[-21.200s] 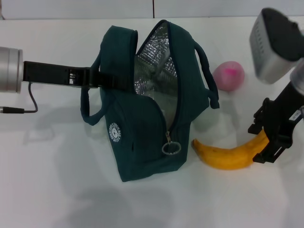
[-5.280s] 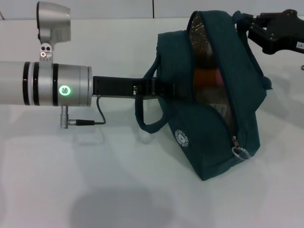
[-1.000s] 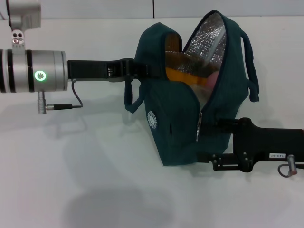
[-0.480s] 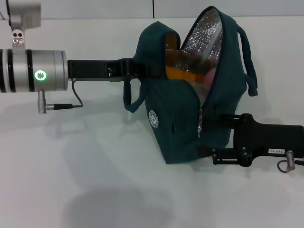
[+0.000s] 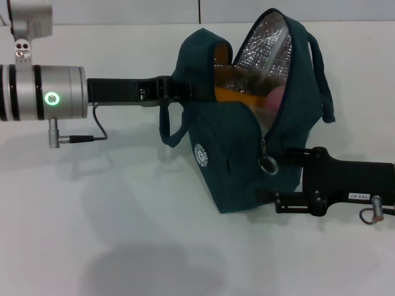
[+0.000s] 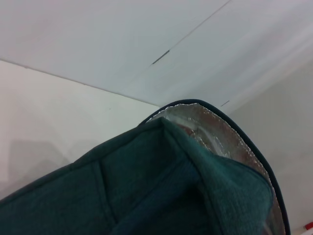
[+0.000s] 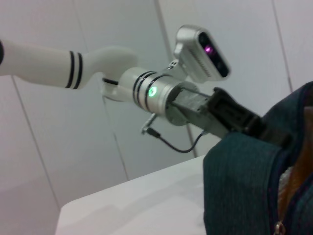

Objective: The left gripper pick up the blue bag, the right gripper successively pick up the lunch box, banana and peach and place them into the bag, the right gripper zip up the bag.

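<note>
Blue bag [image 5: 247, 154] stands on the white table [image 5: 123, 246], mouth gaping upward, foil lining showing. Left gripper [image 5: 176, 92] reaches in level from the bag's left side and grips the near rim fabric by the handle, clamped tight. Inside: banana [image 5: 237, 95] lying across the opening, peach [image 5: 274, 98] against the right-hand wall. Lunch box not discernible. Packing looks done; zipping remains.

Right gripper [image 5: 278, 179] sits low against the bag's right face, fingertips at the ring pull [image 5: 268, 164]; they are open, not pinching it yet. Zip track runs from the pull up and over the bag's peak, so the draw likely goes upward, away from the table.
</note>
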You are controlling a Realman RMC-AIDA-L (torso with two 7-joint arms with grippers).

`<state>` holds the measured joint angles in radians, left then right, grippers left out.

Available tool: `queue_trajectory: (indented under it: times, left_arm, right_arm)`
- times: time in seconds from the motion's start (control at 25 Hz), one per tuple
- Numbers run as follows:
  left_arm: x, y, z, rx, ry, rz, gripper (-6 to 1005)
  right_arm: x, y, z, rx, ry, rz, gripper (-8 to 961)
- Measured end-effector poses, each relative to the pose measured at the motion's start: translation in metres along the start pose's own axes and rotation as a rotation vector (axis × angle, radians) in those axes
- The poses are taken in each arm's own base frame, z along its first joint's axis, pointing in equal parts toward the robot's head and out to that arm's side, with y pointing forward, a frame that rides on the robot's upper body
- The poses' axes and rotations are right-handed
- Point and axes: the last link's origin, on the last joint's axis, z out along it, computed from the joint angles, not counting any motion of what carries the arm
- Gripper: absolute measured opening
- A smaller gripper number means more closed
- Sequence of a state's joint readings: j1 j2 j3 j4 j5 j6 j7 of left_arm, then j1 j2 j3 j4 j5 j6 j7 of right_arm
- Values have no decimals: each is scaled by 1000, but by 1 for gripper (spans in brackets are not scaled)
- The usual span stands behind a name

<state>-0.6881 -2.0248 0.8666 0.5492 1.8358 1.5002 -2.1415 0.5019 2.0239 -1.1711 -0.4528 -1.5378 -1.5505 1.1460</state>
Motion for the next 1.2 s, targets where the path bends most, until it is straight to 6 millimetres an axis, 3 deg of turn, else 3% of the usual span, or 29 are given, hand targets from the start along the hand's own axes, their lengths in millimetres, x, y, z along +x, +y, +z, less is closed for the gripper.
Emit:
queue_trajectory:
  times: [0.72,1.2]
  left_arm:
    - [-1,-1,-1,2,1,-4,84]
    - [0,-1,-2,4,1,-2,88]
  right_arm:
    - [1,-9,-7,81,-19,8,720]
    - [1,-12,-8,102,-12,5,298]
